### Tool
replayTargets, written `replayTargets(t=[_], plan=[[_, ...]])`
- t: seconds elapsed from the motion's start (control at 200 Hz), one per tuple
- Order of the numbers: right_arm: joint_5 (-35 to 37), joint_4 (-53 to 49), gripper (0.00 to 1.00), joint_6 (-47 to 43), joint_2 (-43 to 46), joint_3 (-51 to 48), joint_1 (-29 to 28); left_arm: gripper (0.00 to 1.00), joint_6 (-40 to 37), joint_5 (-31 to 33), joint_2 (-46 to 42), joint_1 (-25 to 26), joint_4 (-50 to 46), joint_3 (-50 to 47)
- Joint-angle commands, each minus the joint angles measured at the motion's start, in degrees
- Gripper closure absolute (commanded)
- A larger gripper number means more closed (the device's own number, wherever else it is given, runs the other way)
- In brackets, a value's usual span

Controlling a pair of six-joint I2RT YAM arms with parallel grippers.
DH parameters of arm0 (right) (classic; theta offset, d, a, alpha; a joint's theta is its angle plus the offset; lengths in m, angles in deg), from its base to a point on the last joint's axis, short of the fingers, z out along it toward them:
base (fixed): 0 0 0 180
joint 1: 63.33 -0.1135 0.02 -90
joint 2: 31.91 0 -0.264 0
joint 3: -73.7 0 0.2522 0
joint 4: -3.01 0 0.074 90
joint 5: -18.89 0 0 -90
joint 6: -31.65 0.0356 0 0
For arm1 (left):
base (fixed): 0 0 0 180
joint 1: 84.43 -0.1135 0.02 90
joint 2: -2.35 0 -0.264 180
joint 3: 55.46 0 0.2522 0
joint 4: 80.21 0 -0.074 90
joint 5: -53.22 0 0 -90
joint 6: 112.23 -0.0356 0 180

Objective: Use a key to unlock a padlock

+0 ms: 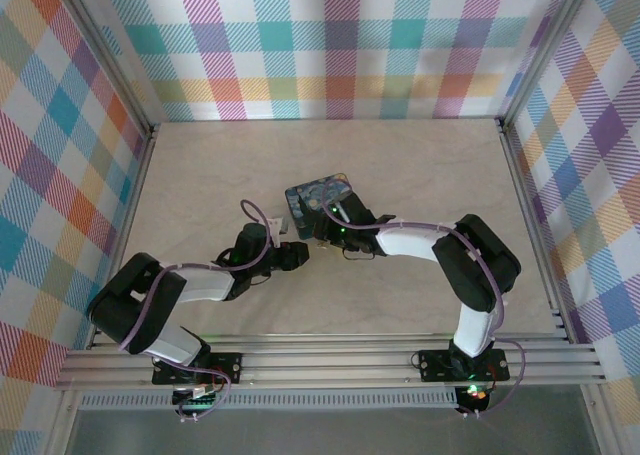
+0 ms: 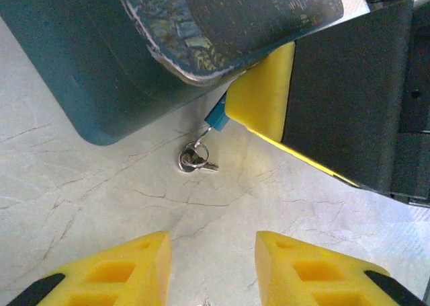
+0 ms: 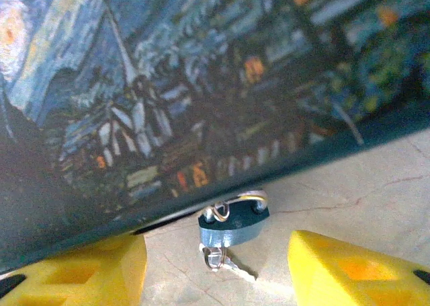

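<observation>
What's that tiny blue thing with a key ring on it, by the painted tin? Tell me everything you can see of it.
The padlock is tiny, with a rounded blue body and a silvery metal shackle that runs up under the edge of the tin; whether it hooks onto the tin, or is locked, is unclear. A ring with a silvery key sits at its lower end. It lies on the pale table between the open yellow fingers of the right tool; contact with them cannot be told.

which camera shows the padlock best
Right wrist: the padlock and its keys sit close, facing the lens. Left wrist catches a blue corner of it beside a yellow finger, plus the keys. Top external: too small to tell.
</observation>
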Motion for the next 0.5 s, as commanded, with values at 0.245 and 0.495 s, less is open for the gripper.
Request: replayTargets(t=[0.245, 0.495], plan=[[1.9, 4.8, 0.42, -2.5, -3.6, 0.3, -0.4, 0.63, -2.1, 0.4, -2.3, -0.7, -1.6, -1.6], [1.6, 4.0, 0.45, -2.7, -5.4, 1.7, -0.4, 0.63, -2.4, 0.7, -2.2, -0.7, -1.9, -1.6]])
